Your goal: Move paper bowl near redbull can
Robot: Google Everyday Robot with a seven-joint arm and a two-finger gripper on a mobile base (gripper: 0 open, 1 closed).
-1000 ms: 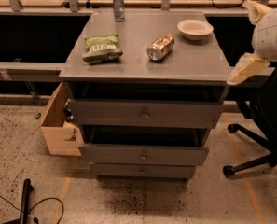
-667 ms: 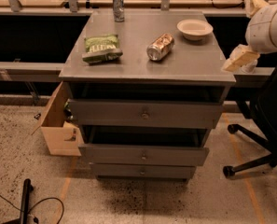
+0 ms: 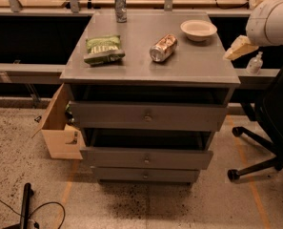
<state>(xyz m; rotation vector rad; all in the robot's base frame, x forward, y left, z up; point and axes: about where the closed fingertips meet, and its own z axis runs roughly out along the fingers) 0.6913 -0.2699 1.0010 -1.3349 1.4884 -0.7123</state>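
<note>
The off-white paper bowl [image 3: 198, 29] sits at the back right of the grey cabinet top [image 3: 146, 66]. The slim silver redbull can [image 3: 120, 5] stands upright at the back left edge of the top. My gripper [image 3: 240, 47] hangs at the right edge of the cabinet top, at the left end of the white arm [image 3: 272, 22], to the right of and nearer than the bowl, apart from it.
A fatter silver can with tan print [image 3: 163, 47] lies on its side in the middle of the top. A green chip bag [image 3: 103, 49] lies at the left. A cardboard box [image 3: 60, 126] stands left of the drawers. A black office chair [image 3: 269, 128] stands at the right.
The arm and gripper have moved in towards the right edge of the cabinet top. The bowl, cans and bag have not moved.
</note>
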